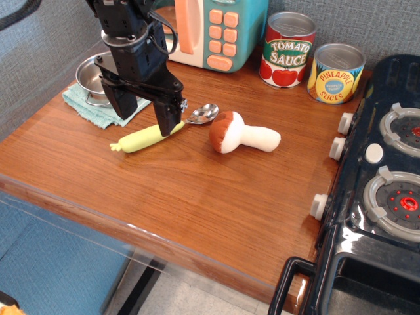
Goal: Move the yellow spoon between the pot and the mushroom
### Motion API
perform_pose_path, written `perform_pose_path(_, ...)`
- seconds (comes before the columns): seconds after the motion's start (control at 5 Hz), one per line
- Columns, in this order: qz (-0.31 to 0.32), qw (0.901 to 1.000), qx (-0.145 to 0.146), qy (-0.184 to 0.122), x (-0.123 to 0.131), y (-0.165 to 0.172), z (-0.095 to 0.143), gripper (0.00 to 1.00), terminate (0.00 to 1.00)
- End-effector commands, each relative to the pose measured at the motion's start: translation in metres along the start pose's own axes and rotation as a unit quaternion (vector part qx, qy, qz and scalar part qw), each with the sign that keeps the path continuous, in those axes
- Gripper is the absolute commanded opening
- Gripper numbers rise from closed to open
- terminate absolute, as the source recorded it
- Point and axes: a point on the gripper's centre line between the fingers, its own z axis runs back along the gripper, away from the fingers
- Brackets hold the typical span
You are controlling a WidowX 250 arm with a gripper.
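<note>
Your spoon (159, 130) lies flat on the surface (197, 190) between pot (105, 73) and mushroom (241, 133), toward the back left corner; placement looks done. The hand (143, 118) hangs spread above it, pinching nothing. Left: retreat. Count: one spoon, one pot, one mushroom, two cans (312, 62).
</note>
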Motion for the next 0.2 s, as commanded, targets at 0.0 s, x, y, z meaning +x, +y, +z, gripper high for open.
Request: perform_pose_path(0.0,0.000,0.9997,0.009,-0.025,0.0014,0.0041,0.0178,1.00,1.00)
